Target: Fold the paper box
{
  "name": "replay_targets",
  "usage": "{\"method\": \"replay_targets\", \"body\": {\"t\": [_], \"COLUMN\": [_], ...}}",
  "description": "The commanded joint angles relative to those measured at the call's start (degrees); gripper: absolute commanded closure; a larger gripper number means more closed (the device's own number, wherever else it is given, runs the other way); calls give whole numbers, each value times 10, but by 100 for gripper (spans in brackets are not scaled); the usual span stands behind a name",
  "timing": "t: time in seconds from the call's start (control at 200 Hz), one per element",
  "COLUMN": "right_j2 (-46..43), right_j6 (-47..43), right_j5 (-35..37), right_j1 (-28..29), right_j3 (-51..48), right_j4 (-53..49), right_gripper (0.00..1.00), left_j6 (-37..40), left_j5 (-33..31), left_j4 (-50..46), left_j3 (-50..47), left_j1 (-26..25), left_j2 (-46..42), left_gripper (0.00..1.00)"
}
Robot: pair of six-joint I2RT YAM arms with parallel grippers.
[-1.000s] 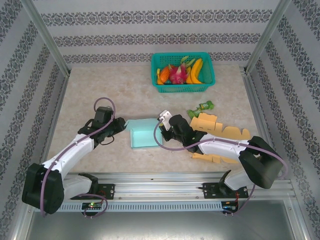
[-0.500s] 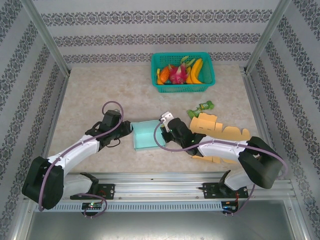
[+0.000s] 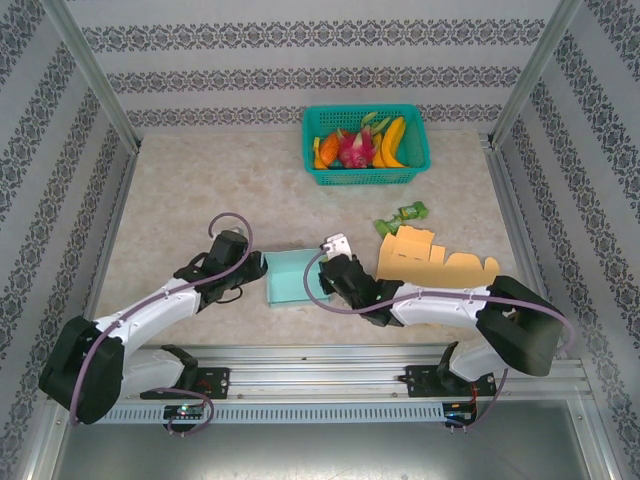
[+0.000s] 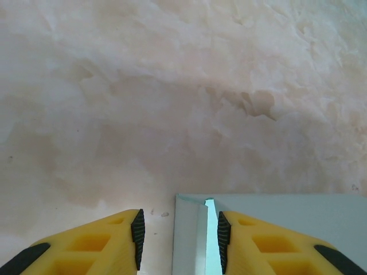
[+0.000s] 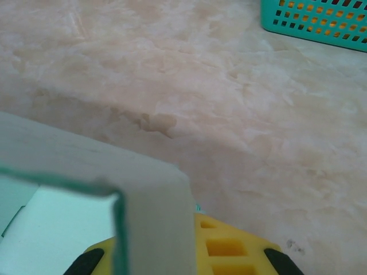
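The teal paper box (image 3: 293, 277) stands on the table between my two arms, its open side up. My left gripper (image 3: 258, 268) is at the box's left wall. In the left wrist view that gripper (image 4: 180, 229) is open and straddles the pale wall (image 4: 192, 240): the right pad (image 4: 222, 240) is close against it and the left pad (image 4: 137, 238) stands clear. My right gripper (image 3: 322, 277) is at the box's right side. In the right wrist view the box wall (image 5: 149, 189) rises right in front of the right gripper (image 5: 178, 258), which is shut on it.
A green basket (image 3: 365, 177) of fruit stands at the back, its corner also in the right wrist view (image 5: 321, 23). Flat tan cardboard pieces (image 3: 430, 258) lie right of the box, behind my right arm. A green wrapper (image 3: 402, 215) lies beyond them. The metal rail runs along the near edge.
The box has been drawn a little nearer and its walls stand more upright. My left gripper has followed it to the right and narrowed slightly. My right gripper has shifted slightly nearer.
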Motion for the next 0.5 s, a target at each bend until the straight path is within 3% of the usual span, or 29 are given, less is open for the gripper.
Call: {"method": "replay_targets", "body": {"t": [0.0, 0.2, 0.495], "right_j2": [8, 18, 61], "right_j6": [38, 67, 100], "right_j5": [63, 126, 136], "right_j1": [39, 79, 105], "right_j3": [-3, -4, 36], "right_j4": [1, -11, -18], "right_gripper": [90, 90, 90], "left_j6": [5, 7, 17], "left_j5": [-10, -13, -31], "left_j4": [7, 12, -10], "left_j3": [-13, -33, -42], "left_j1": [-10, -15, -22], "left_j2": [-14, -24, -50], "left_gripper": [60, 61, 62]}}
